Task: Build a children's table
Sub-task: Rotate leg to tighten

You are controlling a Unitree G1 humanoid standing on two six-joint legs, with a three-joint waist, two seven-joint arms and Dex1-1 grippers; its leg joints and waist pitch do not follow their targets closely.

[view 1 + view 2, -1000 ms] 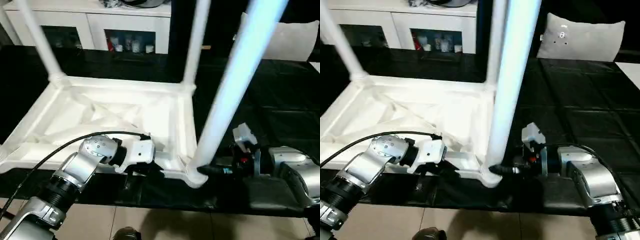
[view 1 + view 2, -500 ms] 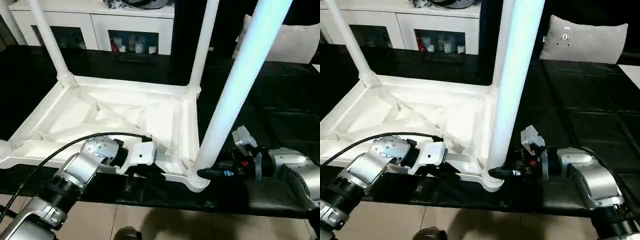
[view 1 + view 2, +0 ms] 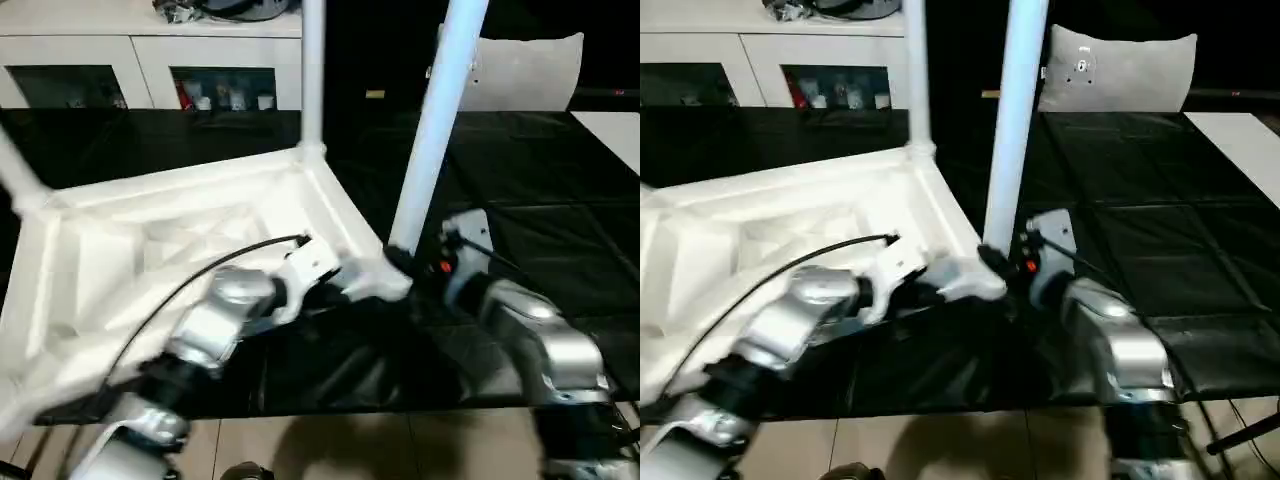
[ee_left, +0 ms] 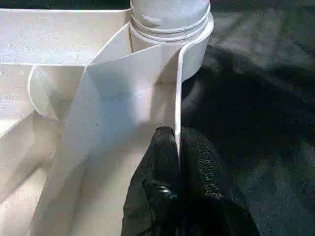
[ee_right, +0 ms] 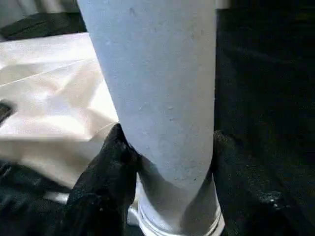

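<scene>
The children's table (image 3: 150,240) lies upside down on the black surface, its ribbed underside facing up. One white leg (image 3: 432,130) stands in the near right corner socket (image 4: 170,29), and another leg (image 3: 312,70) rises from the far corner. My left gripper (image 4: 178,142) is shut on the thin rim wall just beside that near socket. My right gripper (image 5: 167,167) is shut on the near leg's base, one black finger (image 5: 106,167) on each side of it. In the left eye view both grippers meet at this corner (image 3: 385,280).
A long white cabinet (image 3: 150,70) with glass-fronted openings runs along the back. A white cushion (image 3: 520,70) lies at the back right. The black surface (image 3: 560,200) stretches to the right, and its front edge drops to tiled floor (image 3: 350,450). A black cable (image 3: 200,285) arcs over my left forearm.
The table has swung round, its gripped corner moving away from me and the top turning to the left. Both grippers kept their hold and moved with it. The camera has shifted too.
</scene>
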